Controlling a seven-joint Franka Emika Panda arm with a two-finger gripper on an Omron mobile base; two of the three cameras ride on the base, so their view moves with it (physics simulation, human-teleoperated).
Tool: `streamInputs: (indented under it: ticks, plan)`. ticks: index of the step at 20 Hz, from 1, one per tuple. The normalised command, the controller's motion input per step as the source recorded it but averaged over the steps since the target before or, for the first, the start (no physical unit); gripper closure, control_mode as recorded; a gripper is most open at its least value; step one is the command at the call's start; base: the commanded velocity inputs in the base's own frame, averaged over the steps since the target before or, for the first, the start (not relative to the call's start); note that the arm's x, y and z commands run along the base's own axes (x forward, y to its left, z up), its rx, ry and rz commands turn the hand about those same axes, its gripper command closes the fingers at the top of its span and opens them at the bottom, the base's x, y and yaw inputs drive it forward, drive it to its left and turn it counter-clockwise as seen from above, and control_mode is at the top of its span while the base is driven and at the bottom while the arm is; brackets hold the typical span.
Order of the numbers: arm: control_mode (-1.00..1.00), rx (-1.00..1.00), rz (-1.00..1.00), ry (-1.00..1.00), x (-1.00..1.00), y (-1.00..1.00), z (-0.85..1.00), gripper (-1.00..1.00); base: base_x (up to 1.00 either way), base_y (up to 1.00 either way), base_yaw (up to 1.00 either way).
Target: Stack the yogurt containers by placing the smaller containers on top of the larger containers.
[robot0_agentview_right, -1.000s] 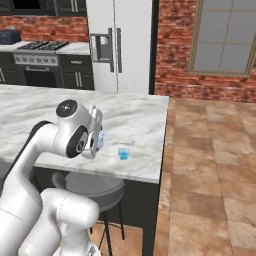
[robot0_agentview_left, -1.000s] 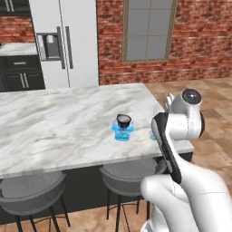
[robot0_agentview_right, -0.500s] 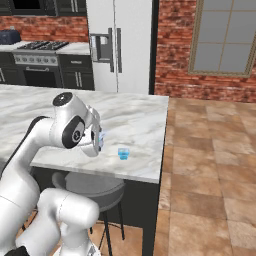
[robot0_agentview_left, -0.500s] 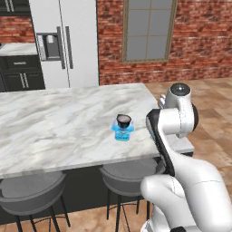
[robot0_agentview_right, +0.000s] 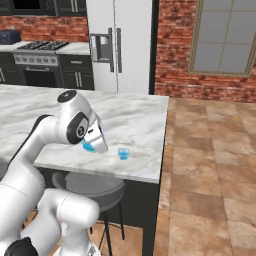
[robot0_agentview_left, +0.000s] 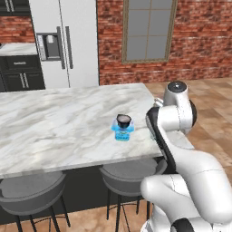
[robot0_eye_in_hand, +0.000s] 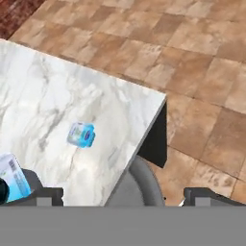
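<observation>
Item: larger light-blue tub (robot0_agentview_left: pixel 122 132), upright on marble table (robot0_agentview_left: pixel 54 131), near the front edge; small dark cup (robot0_agentview_left: pixel 123 120) already seated on top, so one stack judged done.
Item: tiny light-blue tub (robot0_agentview_right: pixel 123 153), alone on the table near the corner, well apart from the stack; also in hand view (robot0_eye_in_hand: pixel 80 135), ahead of the fingertips. Judged the remaining piece to lift.
Item: tool (robot0_eye_in_hand: pixel 122 194), released, jaws spread wide, holding nothing; raised above the table edge, looking down toward the tiny tub, presumably to line up a grasp.
Item: stools (robot0_agentview_left: pixel 129 170) under the table.
</observation>
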Motion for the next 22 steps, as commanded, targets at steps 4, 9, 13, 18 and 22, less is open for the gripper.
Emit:
streamInputs:
  ticks: [4, 9, 13, 18, 22]
  plan:
    - [-1.00, 0.02, 0.42, 0.19, 0.05, -0.14, 0.00, -1.00, 0.00, 0.00, 0.00]
    - [-1.00, 0.00, 0.33, 0.17, 0.00, -0.02, 0.00, -1.00, 0.00, 0.00, 0.00]
    - [-1.00, 0.00, 0.33, 0.00, 0.02, -0.06, -0.04, -1.00, 0.00, 0.00, 0.00]
    - [-1.00, 0.00, 0.29, 0.00, 0.06, -0.11, -0.10, -1.00, 0.00, 0.00, 0.00]
    - [-1.00, 0.02, 0.26, 0.00, 0.03, -0.17, -0.14, -1.00, 0.00, 0.00, 0.00]
